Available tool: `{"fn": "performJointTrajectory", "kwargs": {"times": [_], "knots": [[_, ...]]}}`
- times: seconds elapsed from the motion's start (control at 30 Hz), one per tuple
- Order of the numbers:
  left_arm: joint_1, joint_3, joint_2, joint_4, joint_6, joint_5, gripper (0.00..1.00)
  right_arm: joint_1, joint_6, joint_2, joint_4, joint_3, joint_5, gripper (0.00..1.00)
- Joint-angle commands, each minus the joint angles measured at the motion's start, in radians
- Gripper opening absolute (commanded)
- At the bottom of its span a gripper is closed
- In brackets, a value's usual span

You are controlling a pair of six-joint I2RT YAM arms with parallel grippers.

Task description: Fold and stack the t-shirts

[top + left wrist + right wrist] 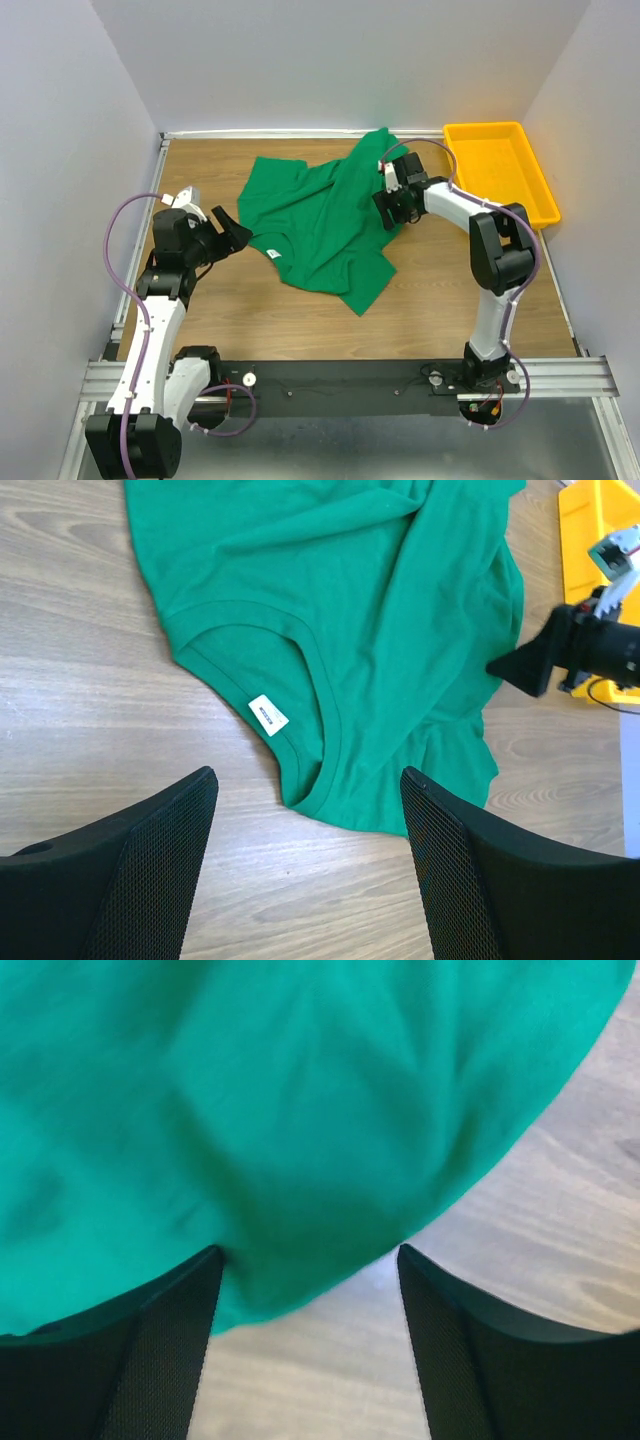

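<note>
A green t-shirt [325,215] lies crumpled on the wooden table, collar and white label [268,715] toward the left. My left gripper [232,229] is open and empty, just left of the collar [300,780], above bare wood. My right gripper [392,208] is open at the shirt's right edge. In the right wrist view the green cloth [280,1110] fills the upper frame and its edge lies between the open fingers; nothing is gripped. My right gripper also shows in the left wrist view [530,665].
A yellow tray [500,170] stands at the back right corner, also in the left wrist view [590,530]. White walls close in the table on three sides. Bare wood lies in front of the shirt [300,320].
</note>
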Motion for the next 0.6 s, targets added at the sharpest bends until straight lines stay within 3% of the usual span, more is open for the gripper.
{"fn": "performJointTrajectory", "kwargs": {"times": [0.0, 0.03, 0.1, 0.17, 0.2, 0.27, 0.33, 0.37, 0.43, 0.47, 0.5, 0.57], "knots": [[0.004, -0.033, -0.044, 0.021, -0.022, 0.04, 0.81, -0.001, 0.097, 0.066, 0.032, 0.025, 0.069, 0.74], [0.004, -0.037, -0.049, 0.019, -0.022, 0.042, 0.81, -0.001, 0.103, 0.071, 0.03, 0.021, 0.047, 0.59], [0.004, -0.044, -0.058, 0.021, -0.025, 0.043, 0.81, -0.004, 0.122, 0.086, 0.025, 0.001, -0.043, 0.49], [0.003, -0.044, -0.059, 0.019, -0.025, 0.043, 0.81, -0.008, 0.129, 0.085, 0.013, -0.015, -0.106, 0.28], [0.004, -0.042, -0.056, 0.018, -0.022, 0.043, 0.81, -0.008, 0.117, 0.06, 0.001, -0.039, -0.166, 0.13], [0.003, -0.031, -0.055, 0.013, -0.014, 0.045, 0.81, -0.006, 0.058, -0.001, -0.071, -0.059, -0.278, 0.01], [0.003, -0.019, -0.055, -0.002, -0.003, 0.039, 0.81, 0.008, -0.066, -0.149, -0.198, -0.064, -0.431, 0.01], [0.003, -0.008, -0.052, -0.007, 0.001, 0.036, 0.81, 0.038, -0.26, -0.211, -0.282, -0.073, -0.581, 0.0], [0.004, -0.002, -0.047, -0.004, 0.011, 0.03, 0.81, 0.069, -0.475, -0.347, -0.547, -0.105, -0.683, 0.01], [0.004, 0.001, -0.043, 0.002, 0.011, 0.03, 0.81, 0.081, -0.563, -0.468, -0.618, -0.152, -0.703, 0.14], [0.006, 0.001, -0.026, 0.016, 0.011, 0.031, 0.81, 0.09, -0.732, -0.515, -0.734, -0.177, -0.703, 0.19], [0.004, 0.004, -0.004, 0.038, 0.005, 0.046, 0.81, 0.091, -0.742, -0.611, -0.728, -0.237, -0.648, 0.36]]}}
